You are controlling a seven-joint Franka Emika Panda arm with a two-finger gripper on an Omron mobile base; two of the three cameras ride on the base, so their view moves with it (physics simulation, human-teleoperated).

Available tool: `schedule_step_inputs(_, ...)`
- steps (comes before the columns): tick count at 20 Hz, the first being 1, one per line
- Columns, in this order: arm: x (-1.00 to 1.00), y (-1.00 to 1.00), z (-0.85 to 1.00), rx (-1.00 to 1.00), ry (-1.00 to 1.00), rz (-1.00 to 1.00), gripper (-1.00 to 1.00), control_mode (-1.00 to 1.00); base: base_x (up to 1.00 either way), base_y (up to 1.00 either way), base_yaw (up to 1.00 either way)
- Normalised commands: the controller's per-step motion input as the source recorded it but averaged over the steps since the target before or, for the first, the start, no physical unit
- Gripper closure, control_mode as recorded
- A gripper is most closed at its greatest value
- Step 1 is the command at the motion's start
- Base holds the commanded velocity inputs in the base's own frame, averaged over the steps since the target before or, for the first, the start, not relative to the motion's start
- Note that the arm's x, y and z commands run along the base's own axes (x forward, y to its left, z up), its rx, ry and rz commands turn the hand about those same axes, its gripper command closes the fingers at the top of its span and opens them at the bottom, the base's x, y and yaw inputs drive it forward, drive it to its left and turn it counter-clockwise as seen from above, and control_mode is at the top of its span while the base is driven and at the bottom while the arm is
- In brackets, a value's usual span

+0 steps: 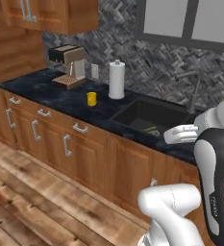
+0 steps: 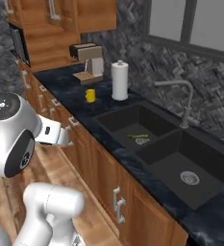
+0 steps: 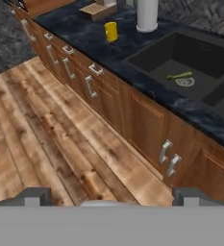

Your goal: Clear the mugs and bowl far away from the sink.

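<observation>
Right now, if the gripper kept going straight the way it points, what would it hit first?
Judging by the hand view, the gripper points down at the wooden floor in front of the cabinet doors, so probably the floor. Depth is unclear. The yellow mug stands well off that line.

The tall white paper-towel roll [image 3: 147, 14] loses its top to the hand view's upper edge. A thin green thing [image 3: 179, 75] beside the drain of the black recessed sink [image 3: 154, 57] is too small to name, and that sink's right basin runs off the frame.
</observation>
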Motion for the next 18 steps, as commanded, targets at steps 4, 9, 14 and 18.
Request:
schedule_step_inputs(4,0.0,0.0,0.0,0.0,0.0,0.0,-1.0,1.0,0.97,0.68,-0.29)
schedule_step_inputs(9,0.0,0.0,0.0,0.0,0.0,0.0,-1.0,1.0,0.81,0.7,-0.28)
schedule_step_inputs(14,0.0,0.0,0.0,0.0,0.0,0.0,-1.0,1.0,0.61,0.34,-0.25)
schedule_step_inputs(18,0.0,0.0,0.0,0.0,0.0,0.0,-1.0,1.0,0.5,0.07,-0.18)
